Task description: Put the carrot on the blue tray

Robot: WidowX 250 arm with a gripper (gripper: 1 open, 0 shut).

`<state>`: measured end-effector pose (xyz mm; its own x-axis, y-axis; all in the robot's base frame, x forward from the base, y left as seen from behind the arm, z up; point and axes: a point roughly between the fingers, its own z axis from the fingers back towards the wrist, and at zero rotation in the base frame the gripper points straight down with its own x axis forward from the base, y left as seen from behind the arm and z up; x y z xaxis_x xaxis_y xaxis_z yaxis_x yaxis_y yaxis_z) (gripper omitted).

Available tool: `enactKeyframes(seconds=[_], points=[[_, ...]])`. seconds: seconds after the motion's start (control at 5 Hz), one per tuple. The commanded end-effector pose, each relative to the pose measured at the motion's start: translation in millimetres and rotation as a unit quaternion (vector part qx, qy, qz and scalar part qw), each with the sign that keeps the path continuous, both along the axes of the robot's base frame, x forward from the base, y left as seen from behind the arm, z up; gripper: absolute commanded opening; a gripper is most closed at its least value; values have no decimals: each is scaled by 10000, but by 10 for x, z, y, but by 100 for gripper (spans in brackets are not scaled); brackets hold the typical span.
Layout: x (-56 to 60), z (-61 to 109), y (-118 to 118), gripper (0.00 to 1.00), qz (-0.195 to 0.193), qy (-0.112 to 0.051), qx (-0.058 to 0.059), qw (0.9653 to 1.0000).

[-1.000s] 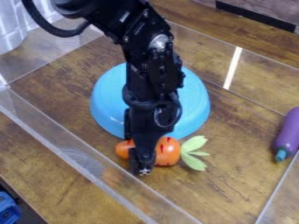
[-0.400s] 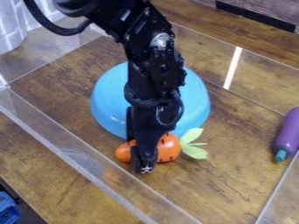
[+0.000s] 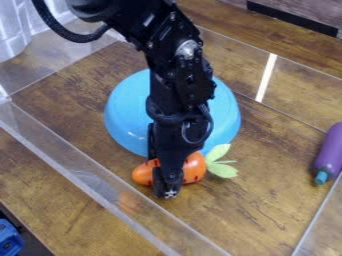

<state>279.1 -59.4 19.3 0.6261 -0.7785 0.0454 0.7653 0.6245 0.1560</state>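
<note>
Low in the frame, just below centre, the orange carrot (image 3: 195, 169) lies on the wooden desk (image 3: 247, 222), its light green leaves pointing right. The black robot arm (image 3: 178, 75) reaches down from the upper left, and its fingers (image 3: 167, 186) come down over the carrot's left part, hiding some of it. How far they are parted, and whether they grip the carrot, I cannot tell.

Behind the arm, around the centre, sits the round light-blue tray (image 3: 127, 113); its rim shows to the left and right of the arm, and its lower edge comes close to the carrot. A clear wall (image 3: 83, 170) runs diagonally from the left edge toward the bottom, passing near the fingers, so room on that side is tight. Bare desk opens out at lower right, between the leaves and the purple toy (image 3: 330, 153) by the right edge. A blue object (image 3: 10, 238) is cut off at the lower left corner.
</note>
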Motion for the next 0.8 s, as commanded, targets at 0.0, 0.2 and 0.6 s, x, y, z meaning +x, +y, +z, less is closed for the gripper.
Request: enactKeyframes(seconds=[0.0, 0.2, 0.6], points=[[110, 81, 26, 0, 78, -245, -83, 9996], [117, 72, 21, 0, 68, -254, -94, 9996], [133, 87, 17, 0, 73, -240, -71, 9997]])
